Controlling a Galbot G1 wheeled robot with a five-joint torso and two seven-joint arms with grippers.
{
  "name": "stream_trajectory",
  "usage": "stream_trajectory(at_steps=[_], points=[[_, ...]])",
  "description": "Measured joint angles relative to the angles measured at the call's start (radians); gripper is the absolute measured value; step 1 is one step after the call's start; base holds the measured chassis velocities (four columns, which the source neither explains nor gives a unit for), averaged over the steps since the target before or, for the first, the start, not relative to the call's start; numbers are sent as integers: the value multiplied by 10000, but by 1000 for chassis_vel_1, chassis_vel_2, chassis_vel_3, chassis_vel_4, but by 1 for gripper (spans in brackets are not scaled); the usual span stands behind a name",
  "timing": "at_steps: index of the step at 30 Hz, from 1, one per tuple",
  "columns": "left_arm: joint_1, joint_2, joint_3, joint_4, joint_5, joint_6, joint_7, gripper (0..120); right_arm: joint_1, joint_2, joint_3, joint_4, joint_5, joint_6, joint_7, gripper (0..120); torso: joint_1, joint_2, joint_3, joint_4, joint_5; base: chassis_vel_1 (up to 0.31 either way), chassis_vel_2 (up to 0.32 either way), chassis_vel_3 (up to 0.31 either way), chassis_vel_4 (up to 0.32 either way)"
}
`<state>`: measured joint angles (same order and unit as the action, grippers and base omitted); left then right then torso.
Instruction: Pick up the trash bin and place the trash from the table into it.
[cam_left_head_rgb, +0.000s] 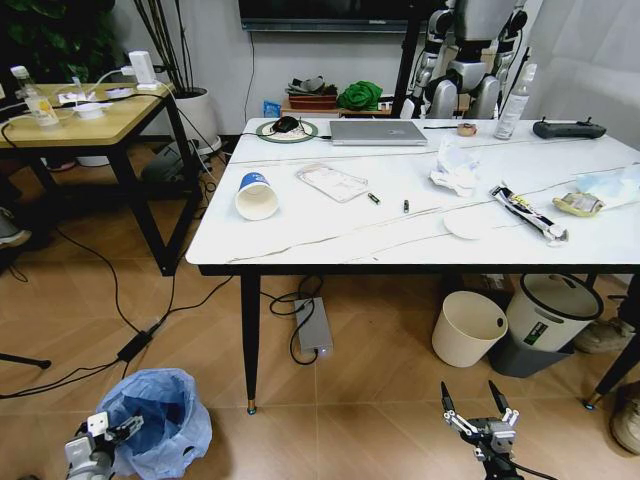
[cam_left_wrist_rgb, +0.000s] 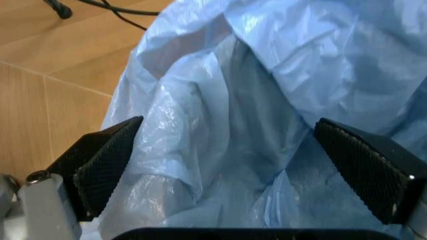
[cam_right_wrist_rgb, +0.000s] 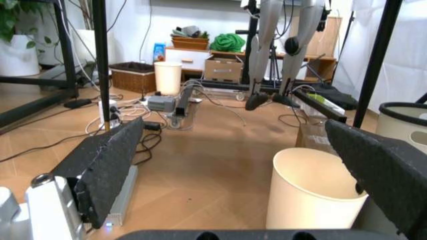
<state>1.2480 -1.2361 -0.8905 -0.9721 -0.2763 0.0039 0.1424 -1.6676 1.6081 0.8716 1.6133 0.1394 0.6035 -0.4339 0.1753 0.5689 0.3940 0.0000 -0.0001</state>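
Blue bag plastic sits between my left gripper's (cam_left_wrist_rgb: 233, 170) spread fingers, nothing clamped yet. Trash bin (cam_left_head_rgb: 155, 420) stands upright on the floor off the table's (cam_left_head_rgb: 330, 245) front-left corner, mouth up, long axis vertical. I'd close on the rim, not loose bag; rim probably under those folds. Right gripper (cam_left_head_rgb: 478, 408) hangs open, low near the cream bin (cam_left_head_rgb: 468, 328). Paper cup (cam_left_head_rgb: 256, 195) lies tipped, mouth toward the front edge.

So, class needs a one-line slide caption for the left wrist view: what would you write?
Left gripper open, its fingers on either side of the rim of the trash bin and its crinkly blue bag on the wood floor.
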Motion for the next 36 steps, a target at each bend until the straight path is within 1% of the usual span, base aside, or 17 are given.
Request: stream_trajectory(at_steps=[11, 15, 16, 17, 19, 21, 23, 24, 25, 26, 28, 29, 30, 31, 33, 35, 36], points=[[-278, -22, -60, 890, 196, -373, 90, 100, 47, 0, 10, -61, -27, -17, 6, 100, 3, 7, 4, 1, 0, 0, 0, 0, 0], [-379, -59, -85, 1034, 189, -394, 110, 98, 47, 0, 10, -73, -34, -19, 9, 100, 5, 10, 5, 1, 2, 0, 0, 0, 0], [-408, -85, -94, 1073, 189, -399, 116, 94, 48, 0, 10, -81, -35, -19, 9, 100, 5, 12, 5, 0, 6, 0, 0, 0, 0], [-408, -85, -94, 1073, 189, -399, 116, 94, 48, 0, 10, -81, -35, -19, 9, 100, 5, 12, 5, 0, 6, 0, 0, 0, 0], [-448, -130, -105, 1141, 213, -415, 130, 86, 46, 0, 13, -87, -35, -19, 11, 100, 4, 13, 5, 0, 6, 0, 0, 0, 0], [-463, -171, -112, 1178, 226, -419, 140, 79, 43, -1, 21, -87, -35, -19, 12, 100, 5, 13, 6, 3, -4, 0, 0, 0, 0], [-479, -192, -116, 1190, 231, -421, 162, 71, 47, 0, 24, -87, -35, -20, 15, 100, 5, 13, 6, 0, 10, 0, 0, 0, 0], [-479, -192, -116, 1190, 231, -421, 162, 71, 47, 0, 24, -87, -35, -20, 15, 100, 5, 13, 6, 0, 10, 0, 0, 0, 0], [-483, -203, -122, 1191, 231, -429, 163, 68, 47, 0, 28, -87, -35, -21, 15, 100, 5, 13, 6, 1, 8, 0, 0, 0, 0], [-491, -211, -122, 1192, 231, -431, 167, 61, 47, 0, 29, -85, -35, -25, 16, 100, 5, 14, 6, 0, 3, 0, 0, 0, 0], [-493, -214, -120, 1193, 230, -427, 171, 52, 50, 0, 36, -85, -35, -26, 18, 100, 6, 14, 7, 0, 0, 0, 0, 0, 0], [-494, -214, -120, 1191, 229, -425, 173, 49, 50, 0, 39, -85, -35, -27, 18, 100, 6, 14, 7, 0, 0, 0, 0, 0, 0], [-494, -214, -120, 1191, 229, -425, 173, 49, 50, 0, 39, -85, -35, -27, 18, 100, 6, 14, 7, 0, 0, 0, 0, 0, 0], [-495, -212, -119, 1190, 226, -421, 174, 43, 49, 0, 41, -85, -34, -26, 20, 100, 6, 14, 7, 0, 1, 0, 0, 0, 0], [-495, -212, -120, 1187, 220, -412, 174, 36, 43, 0, 45, -85, -33, -27, 21, 100, 6, 14, 7, 0, 1, 0, 0, 0, 0], [-490, -211, -119, 1175, 212, -394, 183, 26, 42, 0, 51, -85, -29, -26, 23, 100, 6, 15, 8, 0, 1, 0, 0, 0, 0], [-490, -211, -119, 1175, 212, -394, 183, 26, 42, 0, 51, -85, -29, -26, 23, 100, 6, 15, 8, 0, 1, 0, 0, 0, 0]])
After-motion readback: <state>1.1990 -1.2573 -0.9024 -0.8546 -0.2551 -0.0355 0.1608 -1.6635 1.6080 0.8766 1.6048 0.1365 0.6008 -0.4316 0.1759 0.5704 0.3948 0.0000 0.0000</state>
